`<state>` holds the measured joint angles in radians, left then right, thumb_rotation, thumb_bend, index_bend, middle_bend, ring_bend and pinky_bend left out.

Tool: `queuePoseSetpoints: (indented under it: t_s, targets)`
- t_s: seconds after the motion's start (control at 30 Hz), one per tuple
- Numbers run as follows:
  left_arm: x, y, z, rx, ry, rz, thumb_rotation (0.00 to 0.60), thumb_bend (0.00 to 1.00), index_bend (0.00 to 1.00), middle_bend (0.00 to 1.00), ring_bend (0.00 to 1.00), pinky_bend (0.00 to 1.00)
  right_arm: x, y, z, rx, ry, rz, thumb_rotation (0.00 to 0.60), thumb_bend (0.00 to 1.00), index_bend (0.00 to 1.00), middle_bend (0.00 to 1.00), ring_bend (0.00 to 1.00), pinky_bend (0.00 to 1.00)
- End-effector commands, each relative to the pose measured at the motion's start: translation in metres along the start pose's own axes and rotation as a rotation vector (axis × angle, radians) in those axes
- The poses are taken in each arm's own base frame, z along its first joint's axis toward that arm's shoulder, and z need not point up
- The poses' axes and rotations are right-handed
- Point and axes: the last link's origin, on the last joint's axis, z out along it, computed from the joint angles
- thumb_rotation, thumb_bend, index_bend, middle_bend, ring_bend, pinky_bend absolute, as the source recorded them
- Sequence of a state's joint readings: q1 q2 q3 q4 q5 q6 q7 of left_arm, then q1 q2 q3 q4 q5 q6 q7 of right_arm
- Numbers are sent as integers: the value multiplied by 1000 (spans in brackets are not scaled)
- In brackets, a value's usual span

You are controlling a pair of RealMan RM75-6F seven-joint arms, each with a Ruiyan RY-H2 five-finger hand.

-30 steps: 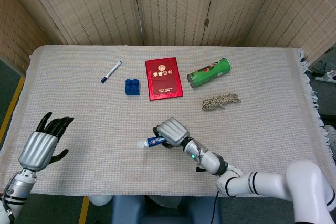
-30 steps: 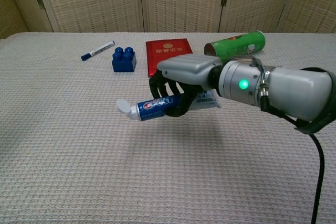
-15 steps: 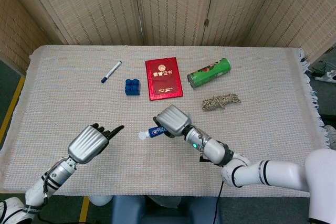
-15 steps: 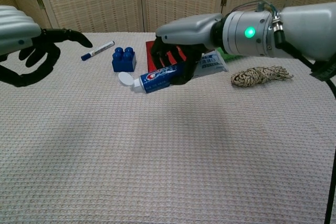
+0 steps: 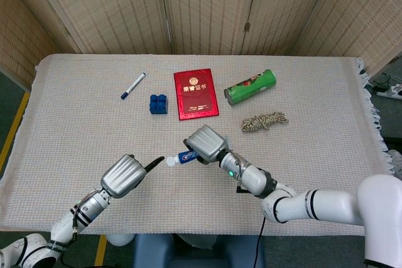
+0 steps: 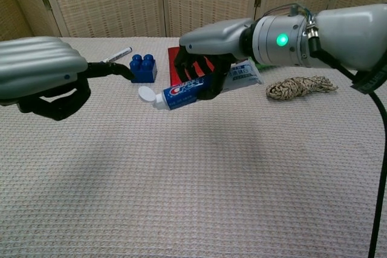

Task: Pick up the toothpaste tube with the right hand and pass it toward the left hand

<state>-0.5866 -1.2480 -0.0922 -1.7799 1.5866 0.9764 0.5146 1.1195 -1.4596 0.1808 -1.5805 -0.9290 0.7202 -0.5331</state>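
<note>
Your right hand (image 6: 208, 58) grips toothpaste tube (image 6: 181, 90) mid-body, cap leading. Left hand (image 6: 51, 80) empty, index finger extended, others curled, just beside cap. Release early: tube drops onto tablecloth (image 5: 81, 130).

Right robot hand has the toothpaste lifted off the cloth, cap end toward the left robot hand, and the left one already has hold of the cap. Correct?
Not quite. The left robot hand has not taken the cap: the chest view shows a gap between its fingertip and the toothpaste. The rest stands: the right robot hand holds it lifted, cap end toward the left.
</note>
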Motion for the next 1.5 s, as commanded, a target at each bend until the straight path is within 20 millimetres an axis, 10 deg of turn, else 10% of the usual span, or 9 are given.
queuePoseSetpoints:
  t_s: [0.03, 1.07, 1.5]
  targets:
    - [-2, 3, 1, -5, -4, -1, 600, 819, 148, 877, 826, 738, -2, 1, 0, -1, -1, 4, 600, 684, 739, 600, 674, 593]
    - [-4, -6, 0, 82, 5, -96, 600, 817, 107, 872, 793, 737, 0, 8, -7, 37, 83, 250, 600, 700, 759, 616, 689, 606]
    - [38, -42, -18, 164, 303, -696, 600, 279, 41, 224, 213, 298, -24, 9, -18, 67, 150, 565, 600, 700, 759, 616, 685, 605]
